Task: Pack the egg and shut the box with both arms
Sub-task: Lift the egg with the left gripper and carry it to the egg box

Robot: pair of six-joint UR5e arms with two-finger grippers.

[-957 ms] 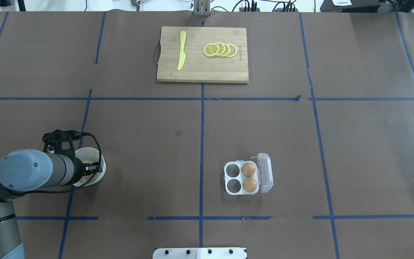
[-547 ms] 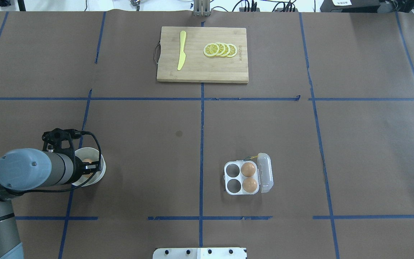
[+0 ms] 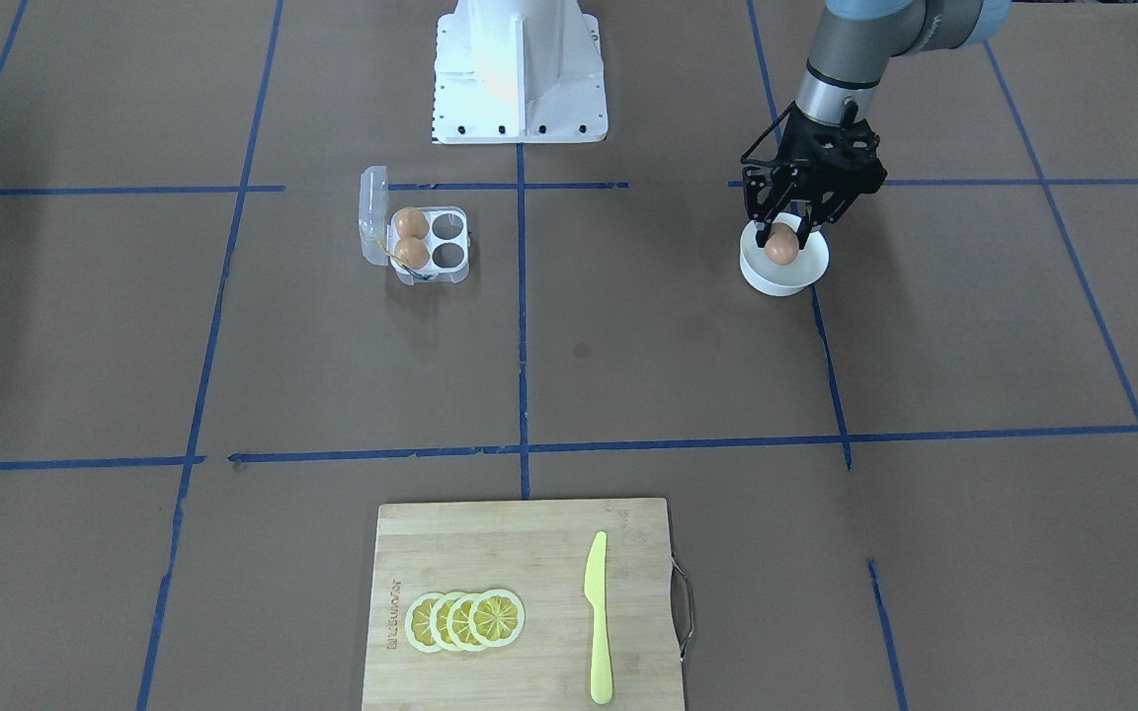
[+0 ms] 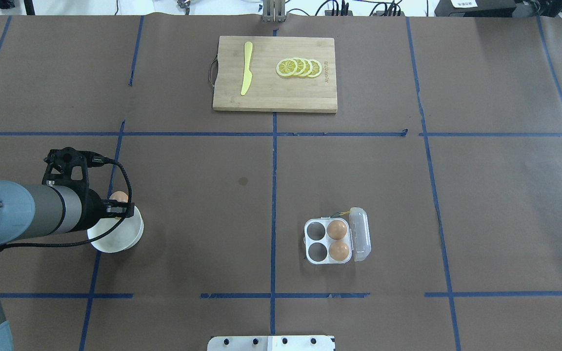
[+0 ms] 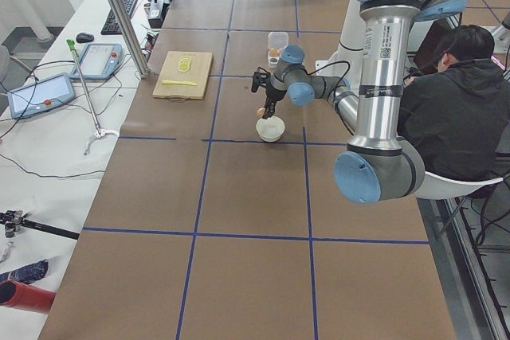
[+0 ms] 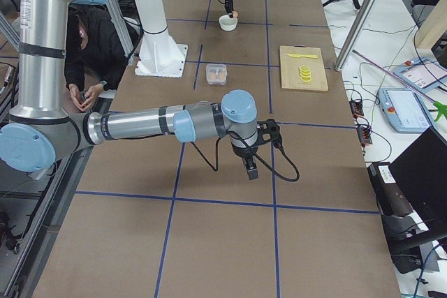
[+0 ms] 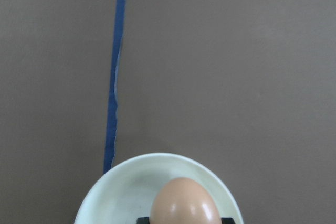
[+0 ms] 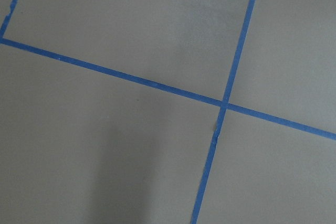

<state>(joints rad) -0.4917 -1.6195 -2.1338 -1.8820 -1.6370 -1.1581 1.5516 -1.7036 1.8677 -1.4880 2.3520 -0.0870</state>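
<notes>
Pinched at its sides between the fingers of the left gripper is a small smooth brown egg. Half a second ago it sat low inside the round white bowl. Now it hangs clear above the rim, so the pick looks made and the carry can begin.

In the overhead view the clear plastic four-cup egg box lies open at 3 o'clock from the bowl, well apart, with its two 9 o'clock cups empty. Whether the right gripper is spread, I cannot tell.

The wooden cutting board bears an edge stamp too small to read.
</notes>
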